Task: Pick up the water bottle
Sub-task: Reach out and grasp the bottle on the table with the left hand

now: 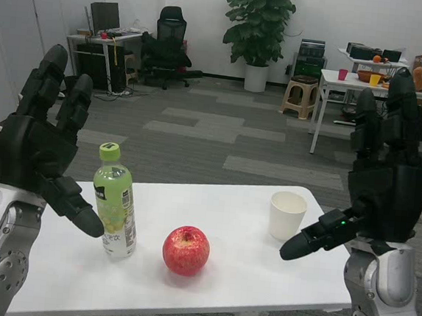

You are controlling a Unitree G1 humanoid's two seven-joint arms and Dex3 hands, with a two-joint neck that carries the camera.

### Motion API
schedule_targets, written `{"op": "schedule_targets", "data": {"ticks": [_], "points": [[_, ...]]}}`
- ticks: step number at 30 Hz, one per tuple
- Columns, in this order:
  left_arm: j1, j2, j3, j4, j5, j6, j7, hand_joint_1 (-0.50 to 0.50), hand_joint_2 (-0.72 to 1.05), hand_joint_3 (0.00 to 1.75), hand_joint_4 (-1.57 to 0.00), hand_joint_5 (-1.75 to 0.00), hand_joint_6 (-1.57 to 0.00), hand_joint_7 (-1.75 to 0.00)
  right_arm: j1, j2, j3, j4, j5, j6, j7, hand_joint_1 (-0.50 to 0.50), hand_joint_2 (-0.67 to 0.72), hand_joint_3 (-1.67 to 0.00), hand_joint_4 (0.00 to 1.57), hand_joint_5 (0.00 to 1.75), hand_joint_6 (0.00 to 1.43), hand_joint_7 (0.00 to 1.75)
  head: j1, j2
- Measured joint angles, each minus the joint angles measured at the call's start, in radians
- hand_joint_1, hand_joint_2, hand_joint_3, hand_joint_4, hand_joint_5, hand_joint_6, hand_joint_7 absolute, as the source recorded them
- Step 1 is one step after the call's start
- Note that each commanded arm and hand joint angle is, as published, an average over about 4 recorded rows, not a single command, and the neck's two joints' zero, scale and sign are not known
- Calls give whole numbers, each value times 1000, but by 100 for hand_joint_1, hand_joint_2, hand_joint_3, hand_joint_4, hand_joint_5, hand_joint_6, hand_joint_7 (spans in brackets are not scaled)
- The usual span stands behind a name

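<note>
The approach is judged underway: the water bottle (115,209) stands upright at the desk's (223,277) nine o'clock side, beside the spread, empty left robot hand (40,150), which must next be closed around it.

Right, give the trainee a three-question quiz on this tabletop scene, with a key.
1. True or false: the left hand already grips the water bottle.
2. Which thing stands nearest the right hand? A) apple B) paper cup C) water bottle
3. Fill in: the bottle's cap is ____ in colour.

Key: 1 false, it is raised beside the bottle, fingers apart; 2 B; 3 green.
</note>
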Motion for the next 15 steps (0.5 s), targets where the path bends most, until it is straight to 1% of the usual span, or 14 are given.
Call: {"op": "schedule_targets", "data": {"ticks": [5, 7, 13, 15], "points": [[9, 0, 17, 0, 0, 1, 0, -48, -55, 9, 0, 0, 0, 0, 0, 0, 17, 11, 2, 5, 2, -46, 53, 0, 0, 0, 0, 0, 27, -20], [17, 0, 30, 0, 0, 3, 1, -48, -55, 9, 0, 0, 0, 0, -1, 0, 26, 19, 2, 14, 5, -46, 53, 0, 0, 0, 0, 0, 36, -32], [48, 0, 54, 0, 0, 15, 1, -48, -55, 9, 0, 0, 0, 0, -4, 0, 64, 55, 2, 22, 13, -46, 53, 0, 0, 0, 0, 0, 66, -94], [62, 0, 64, 1, 0, 23, 1, -48, -59, 9, 0, 0, 0, 0, -7, 0, 80, 69, 2, 24, 14, -46, 53, 0, 0, 0, 0, 0, 75, -105]]}}
